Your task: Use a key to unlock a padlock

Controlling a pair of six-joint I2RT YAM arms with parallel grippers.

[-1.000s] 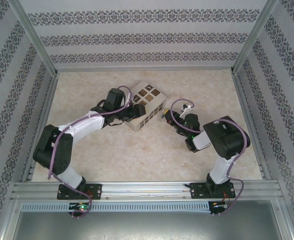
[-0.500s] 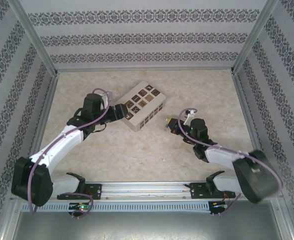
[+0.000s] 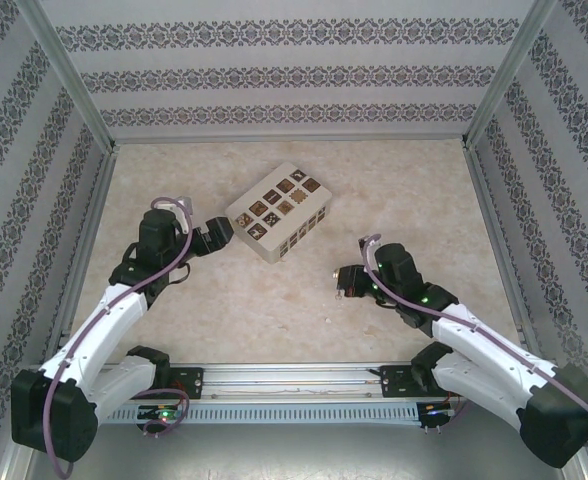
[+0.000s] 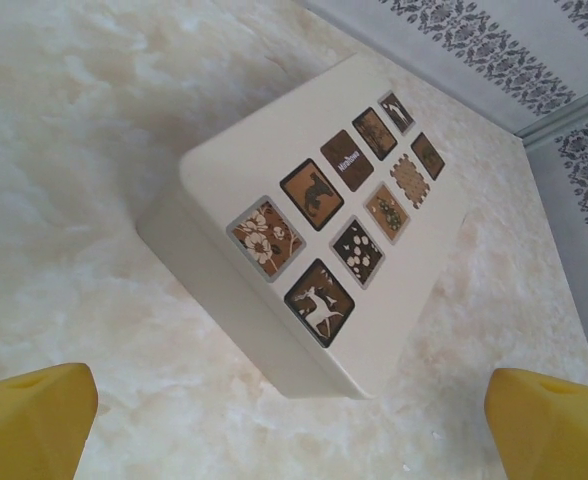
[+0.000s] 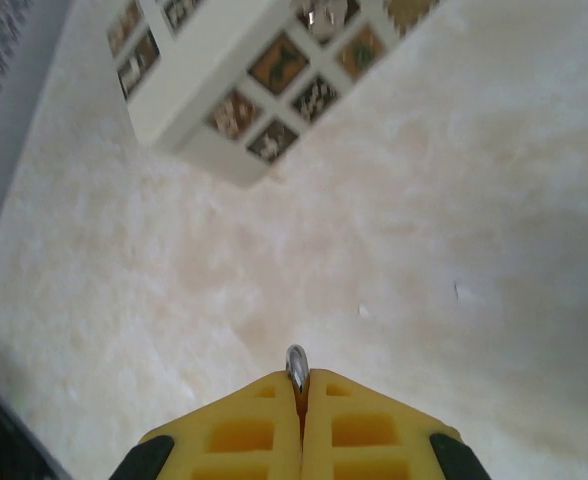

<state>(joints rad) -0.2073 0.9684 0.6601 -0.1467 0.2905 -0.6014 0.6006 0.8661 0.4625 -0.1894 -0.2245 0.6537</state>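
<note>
Pinching a thin silvery metal piece [image 5: 296,366] between its yellow fingertips, the right gripper [image 5: 300,385] is closed tight, the two pads meeting with that rounded sliver poking out ahead of them. Whether the sliver is the padlock's shackle or the blade of a key cannot be told, since the rest of it is buried between the fingers. The padlock's place therefore cannot be fixed beyond this pinch or a small silvery fitting [image 5: 319,14] on the side wall of the white box [image 5: 209,75] that faces this gripper. The gripper hangs low over the bare table [image 3: 284,320], well apart from the box. Left of the box, the left gripper [image 4: 292,420] is spread wide and holds nothing, aimed at the lid. The step in hand looks like carrying the metal piece away from the box. The next move probably calls for setting the piece down on the table and letting it go. The lid carries brown picture tiles, a deer [image 4: 319,303] and flowers [image 4: 264,232] among them. One dark tile [image 4: 347,160] bears white lettering too small to read.
</note>
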